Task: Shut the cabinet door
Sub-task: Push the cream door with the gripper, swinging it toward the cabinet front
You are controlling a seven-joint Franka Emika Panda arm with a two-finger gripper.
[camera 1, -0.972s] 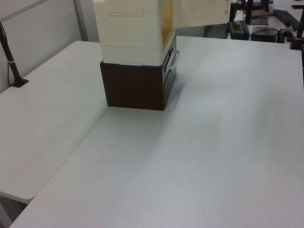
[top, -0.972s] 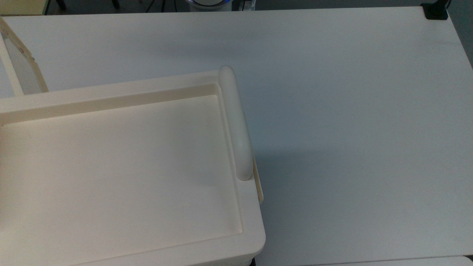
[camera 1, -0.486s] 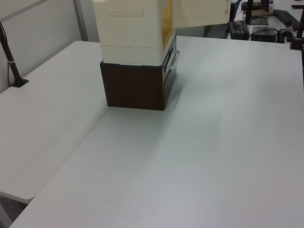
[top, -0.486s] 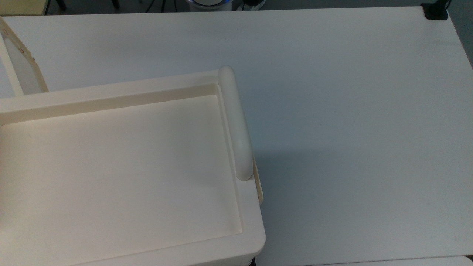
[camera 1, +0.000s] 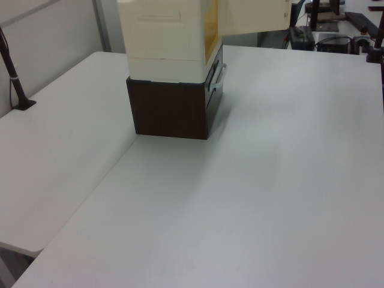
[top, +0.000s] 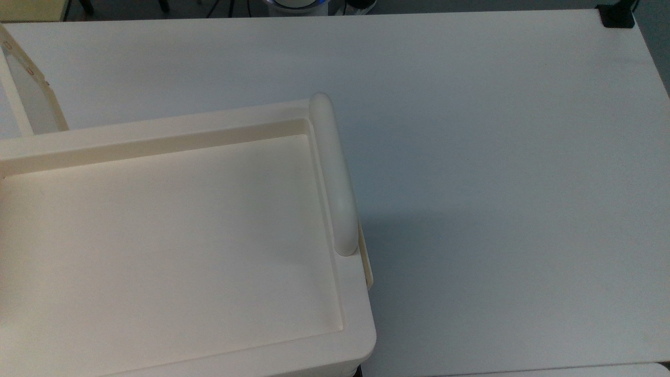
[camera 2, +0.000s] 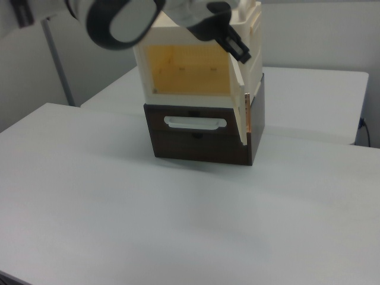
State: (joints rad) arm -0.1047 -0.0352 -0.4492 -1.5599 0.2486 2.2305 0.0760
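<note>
Overhead cam; two opposing side cams

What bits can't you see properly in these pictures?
- Top view: the cabinet door is cut off by the picture's left edge.
- Left view: the cabinet and the door lose their tops at the upper edge.
- Right view: the robot arm covers the cabinet's top and is itself cut off by the upper edge. The door stands edge-on, so its face is hidden.

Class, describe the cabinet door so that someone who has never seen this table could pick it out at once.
On the white table a cream cabinet sits on a dark brown drawer box. The cabinet door is the thin cream panel swung open at the right view's right of the yellow-lit opening, unlike the thick, boxy cabinet body.
</note>
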